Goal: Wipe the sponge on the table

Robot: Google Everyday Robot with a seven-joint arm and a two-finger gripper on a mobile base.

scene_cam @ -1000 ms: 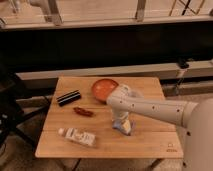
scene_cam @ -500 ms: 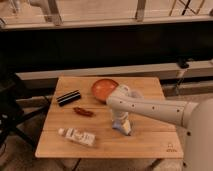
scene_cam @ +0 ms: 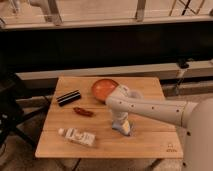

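Note:
My white arm reaches in from the right over the light-brown wooden table (scene_cam: pixel 145 145). The gripper (scene_cam: pixel 121 126) points down near the table's middle, its tip on the sponge (scene_cam: pixel 124 130), a small pale yellow and bluish-grey block resting on the planks. The arm's wrist hides most of the sponge.
An orange bowl (scene_cam: pixel 102 88) sits at the back centre, just behind the arm. A black ribbed bar (scene_cam: pixel 68 97) lies at the back left, a small red-brown item (scene_cam: pixel 83 111) in front of it, and a long white labelled bottle (scene_cam: pixel 76 136) near the front left edge. A dark logo (scene_cam: pixel 171 148) marks the front right corner.

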